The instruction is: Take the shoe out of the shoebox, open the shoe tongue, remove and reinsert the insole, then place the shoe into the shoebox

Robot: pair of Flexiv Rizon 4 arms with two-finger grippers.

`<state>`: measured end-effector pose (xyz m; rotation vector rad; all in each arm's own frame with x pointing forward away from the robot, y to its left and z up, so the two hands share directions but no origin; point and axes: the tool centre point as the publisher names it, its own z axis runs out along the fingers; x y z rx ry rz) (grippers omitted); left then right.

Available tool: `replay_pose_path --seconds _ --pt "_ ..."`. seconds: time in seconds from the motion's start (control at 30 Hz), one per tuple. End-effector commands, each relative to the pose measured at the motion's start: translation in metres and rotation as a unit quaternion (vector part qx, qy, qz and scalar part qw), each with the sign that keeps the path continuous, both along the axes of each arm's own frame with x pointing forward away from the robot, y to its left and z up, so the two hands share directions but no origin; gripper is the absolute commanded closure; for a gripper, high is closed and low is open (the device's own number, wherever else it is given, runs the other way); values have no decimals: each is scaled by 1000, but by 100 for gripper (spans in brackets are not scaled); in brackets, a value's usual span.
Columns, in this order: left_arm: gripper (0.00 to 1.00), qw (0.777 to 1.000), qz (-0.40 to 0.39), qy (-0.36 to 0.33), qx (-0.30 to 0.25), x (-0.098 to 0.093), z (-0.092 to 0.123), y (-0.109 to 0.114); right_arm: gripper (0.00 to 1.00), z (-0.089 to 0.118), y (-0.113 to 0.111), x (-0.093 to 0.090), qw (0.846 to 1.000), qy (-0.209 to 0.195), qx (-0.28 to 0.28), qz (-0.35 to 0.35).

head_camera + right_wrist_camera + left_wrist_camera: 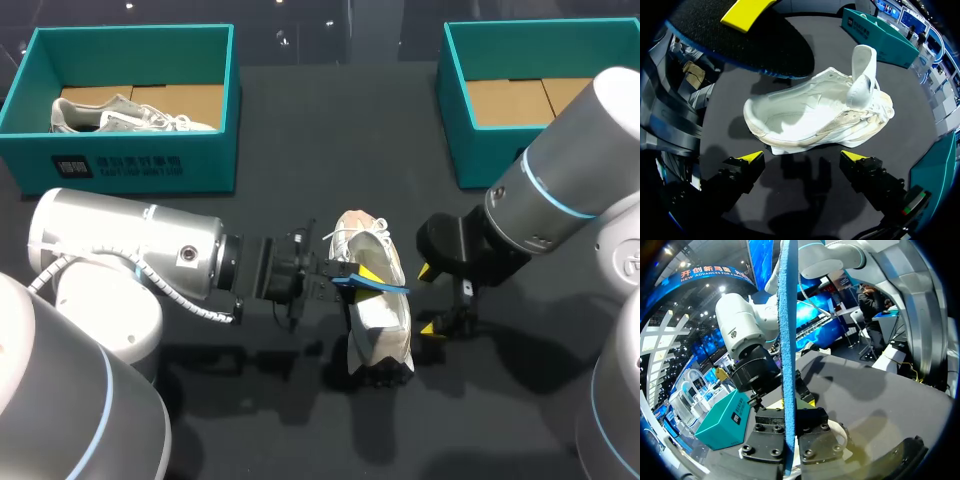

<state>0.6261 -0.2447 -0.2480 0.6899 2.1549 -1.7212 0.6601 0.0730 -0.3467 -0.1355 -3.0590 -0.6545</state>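
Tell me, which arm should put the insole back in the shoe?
Left. The left claw grips the insole right over the shoe; the right claw sits open and empty beside it.

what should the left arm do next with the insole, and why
Probably lower the left pincer to feed the insole into the shoe. The insole is clamped above the shoe, the tongue stands up and the opening looks bare. The right pincer is open beside the shoe.

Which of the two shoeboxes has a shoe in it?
The left shoebox: a pale shoe lies inside it. The right shoebox holds none.
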Motion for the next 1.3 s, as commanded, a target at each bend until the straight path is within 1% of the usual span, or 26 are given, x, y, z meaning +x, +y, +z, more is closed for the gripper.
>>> replay_pose_path --seconds 0.03,0.4,0.6,0.93,1.3 --pt "100 1000 2 -1 -1 -1 -3 -4 0 -5 2 -2 1000 -7 7 4" --pt "100 1000 2 -1 -1 -1 -3 -4 0 -5 2 -2 1000 -7 7 4" --pt "100 1000 0 3 -5 -1 -11 -13 0 -4 3 -4 1000 -6 4 6" --pt "100 1000 -2 7 -9 -2 -12 -20 0 -7 6 -8 1000 -4 1 18" --pt "100 1000 -2 7 -9 -2 -12 -20 0 -7 7 -9 1000 -5 -1 17"
